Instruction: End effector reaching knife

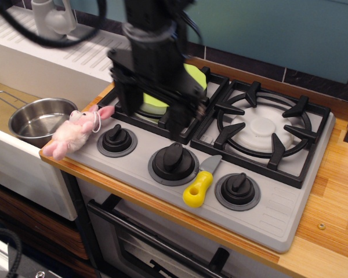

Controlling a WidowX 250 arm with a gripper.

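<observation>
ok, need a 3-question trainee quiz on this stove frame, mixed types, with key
1. True or false: the gripper already touches the knife.
2. Multiple choice: the knife lies
A. in the pot
B. between the middle knob and the right knob
C. on the right burner
3. Fill in: the pink plush toy lies at the stove's ___ edge, as the camera sees it.

Key
1. False: the gripper is blurred above the left burner, apart from the knife.
2. B
3. left
</observation>
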